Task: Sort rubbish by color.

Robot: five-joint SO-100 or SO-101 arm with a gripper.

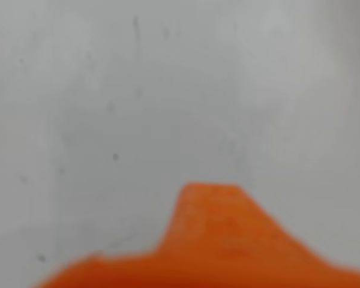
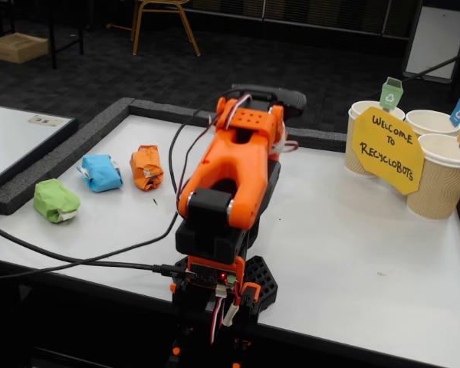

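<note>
The claw [image 1: 213, 240] is showing in the wrist view only as a blurred orange shape rising from the bottom edge over the pale surface [image 1: 168, 90]. Whether its jaws are standing apart or together cannot be told, and nothing is showing between them. In the fixed view the orange arm [image 2: 234, 165] is sitting folded over its black base at the near edge of the surface, and the claw end is lying hidden behind the arm's body.

The three wads are lying in a row on the left part of the surface in the fixed view, well apart from the arm. The orange wad [image 2: 146, 167] is sitting nearest the arm, the blue wad [image 2: 101, 172] is lying just beside it to the left, and the green wad [image 2: 56, 200] is resting farther left and nearer the camera.

At the right rear, a yellow sign [image 2: 386, 149] is reading "WELCOME TO RECYCLOBOTS". It is leaning against beige cups [image 2: 443, 184], which are carrying small flags [image 2: 390, 93] in green, blue and orange, each printed with a recycling symbol.

Black cables [image 2: 77, 261] are running from the base toward the left edge.
</note>
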